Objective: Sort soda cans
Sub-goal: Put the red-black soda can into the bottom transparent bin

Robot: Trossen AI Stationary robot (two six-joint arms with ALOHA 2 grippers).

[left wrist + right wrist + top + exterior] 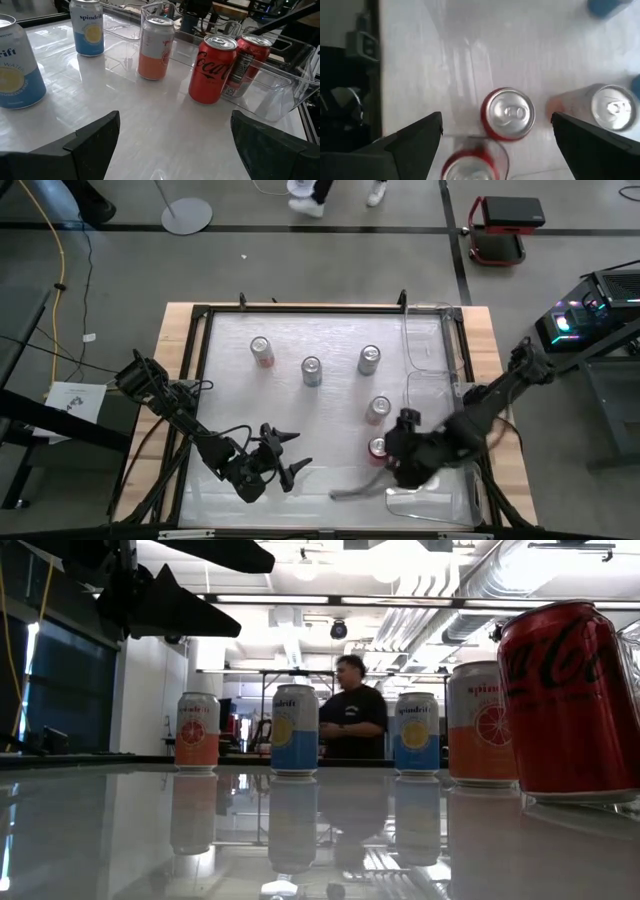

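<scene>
The red cola can [377,448] stands upright on the table [300,410], just beside a clear bin [440,495] holding another red can [248,62]. My right gripper [403,448] hovers above it, fingers apart; my left gripper [290,452] waits nearby, also spread.

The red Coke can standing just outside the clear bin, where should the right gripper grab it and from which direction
Grip the red Coke can across its round side wall, coming straight down from above. It stands upright and the right gripper hovers open right over it. Set one finger on the open-table side and the other on the opposite side, avoiding the orange can and the clear bin, which holds another red can close by.
</scene>
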